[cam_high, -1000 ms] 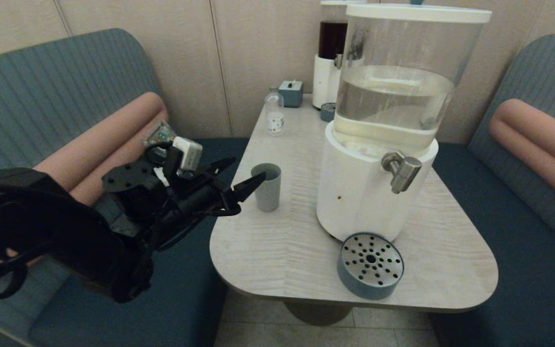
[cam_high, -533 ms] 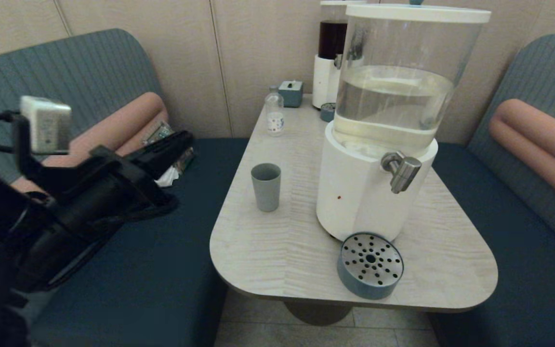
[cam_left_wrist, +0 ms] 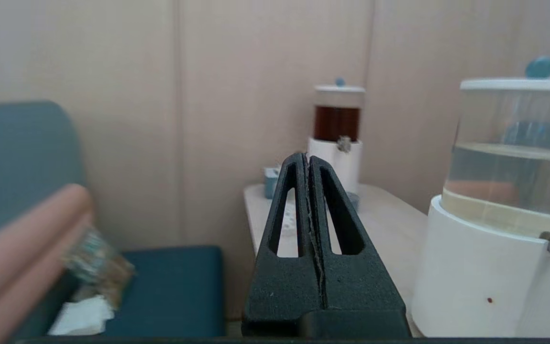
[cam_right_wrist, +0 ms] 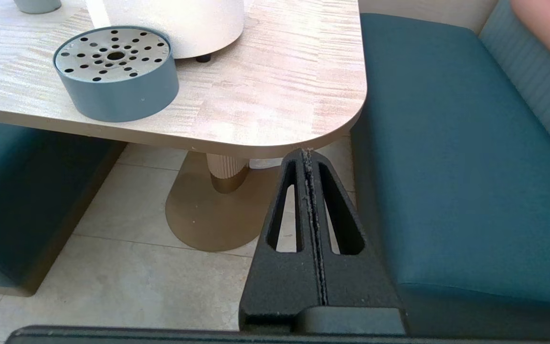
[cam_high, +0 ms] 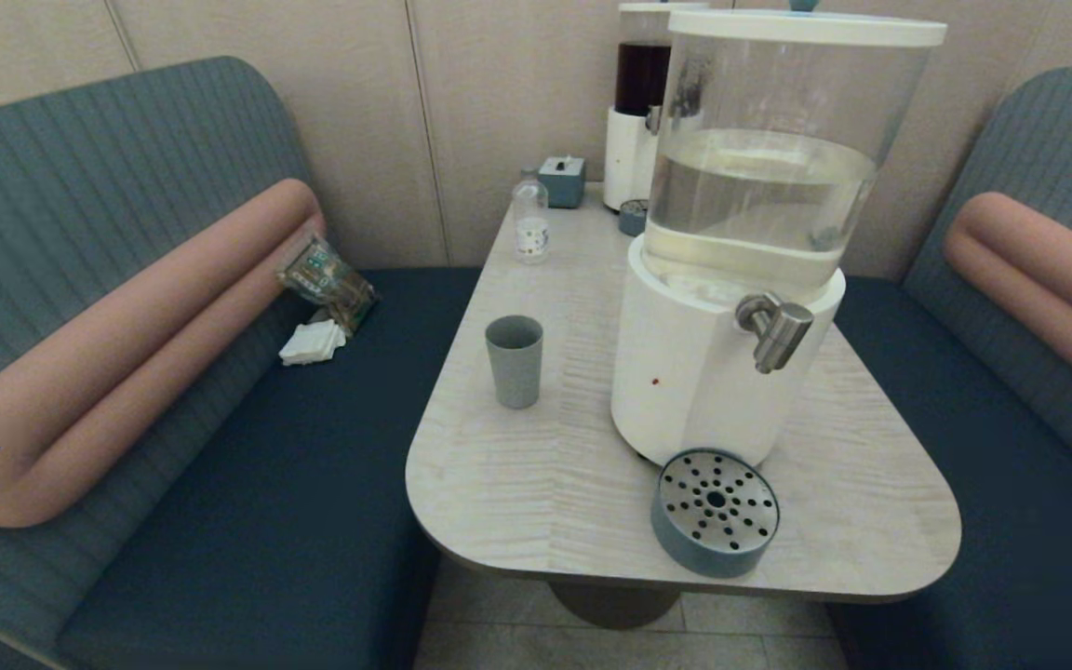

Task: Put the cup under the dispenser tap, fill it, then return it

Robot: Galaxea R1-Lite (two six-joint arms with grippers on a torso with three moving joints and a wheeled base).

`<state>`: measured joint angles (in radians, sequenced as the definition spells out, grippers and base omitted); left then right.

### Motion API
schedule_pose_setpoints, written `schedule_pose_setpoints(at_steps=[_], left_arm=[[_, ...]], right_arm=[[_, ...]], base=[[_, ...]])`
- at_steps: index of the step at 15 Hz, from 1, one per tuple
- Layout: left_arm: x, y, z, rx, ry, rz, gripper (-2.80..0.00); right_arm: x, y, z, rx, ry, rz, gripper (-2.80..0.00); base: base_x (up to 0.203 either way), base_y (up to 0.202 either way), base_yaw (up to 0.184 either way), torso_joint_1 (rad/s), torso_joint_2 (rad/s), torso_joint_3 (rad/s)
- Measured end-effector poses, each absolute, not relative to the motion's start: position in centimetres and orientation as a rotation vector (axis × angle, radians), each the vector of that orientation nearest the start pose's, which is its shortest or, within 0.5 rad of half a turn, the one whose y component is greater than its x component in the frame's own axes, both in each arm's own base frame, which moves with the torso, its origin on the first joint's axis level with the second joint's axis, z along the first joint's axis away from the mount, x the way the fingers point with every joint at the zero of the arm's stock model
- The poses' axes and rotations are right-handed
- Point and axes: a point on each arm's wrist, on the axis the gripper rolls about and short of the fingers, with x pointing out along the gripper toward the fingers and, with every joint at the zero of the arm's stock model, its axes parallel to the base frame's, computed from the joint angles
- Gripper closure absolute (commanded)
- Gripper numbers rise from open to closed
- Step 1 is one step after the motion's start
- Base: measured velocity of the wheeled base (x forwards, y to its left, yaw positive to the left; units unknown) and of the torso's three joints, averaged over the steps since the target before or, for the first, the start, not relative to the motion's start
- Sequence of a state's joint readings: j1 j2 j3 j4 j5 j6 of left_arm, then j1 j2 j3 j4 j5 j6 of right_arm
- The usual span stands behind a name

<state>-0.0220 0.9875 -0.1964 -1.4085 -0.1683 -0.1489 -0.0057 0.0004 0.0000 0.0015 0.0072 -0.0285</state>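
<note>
The grey-blue cup (cam_high: pixel 514 361) stands upright on the table's left side, left of the big dispenser's white base (cam_high: pixel 685 372), with nothing holding it. The steel dispenser tap (cam_high: pixel 775 330) juts from that base, with nothing under its nozzle but the tray. In the left wrist view my left gripper (cam_left_wrist: pixel 307 157) is shut and empty, out over the left bench, pointing toward the table; the cup does not show there. My right gripper (cam_right_wrist: pixel 307 152) is shut and empty, low off the table's front right corner.
A round grey-blue tray (cam_high: pixel 716 512) with a perforated steel top sits at the front table edge. A small clear bottle (cam_high: pixel 530 223), a blue box (cam_high: pixel 561 180) and a dark-liquid dispenser (cam_high: pixel 640 102) stand at the back. Packets and tissue (cam_high: pixel 322 298) lie on the left bench.
My left arm has pulled back from beside the cup, leftward and almost out of the head view, and its fingers have gone from open to shut. The cup stayed put.
</note>
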Motion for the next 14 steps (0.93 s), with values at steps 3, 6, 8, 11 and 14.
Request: schedule_pose_setpoints(at_steps=[3,6,8,11,14], left_arm=[[5.9,-0.4,23.2,-0.089,-0.586,-0.215,0.00],[2.5,-0.4,22.4,-0.086,-0.540,-0.213,0.00],[0.3,-0.4,21.6,-0.079,-0.521,-0.218,0.00],[-3.2,-0.5,19.8,-0.054,-0.540,-0.228,0.00],[-5.0,-0.6,17.2,0.056,-0.550,-0.256,0.00]], right_arm=[[-2.3,0.0,7.5,-0.028,0.002,0.002,0.00],[-2.3,0.0,7.5,-0.029,0.002,0.001,0.00],[-2.3,0.0,7.5,-0.029,0.002,0.001,0.00],[-2.3,0.0,7.5,-0.028,0.002,0.001,0.00],[-2.3,0.0,7.5,-0.028,0.002,0.002,0.00]], base=[[0.000,0.000,0.000,0.000,0.00,0.000],[0.000,0.000,0.000,0.000,0.00,0.000],[0.000,0.000,0.000,0.000,0.00,0.000],[0.000,0.000,0.000,0.000,0.00,0.000],[0.000,0.000,0.000,0.000,0.00,0.000]])
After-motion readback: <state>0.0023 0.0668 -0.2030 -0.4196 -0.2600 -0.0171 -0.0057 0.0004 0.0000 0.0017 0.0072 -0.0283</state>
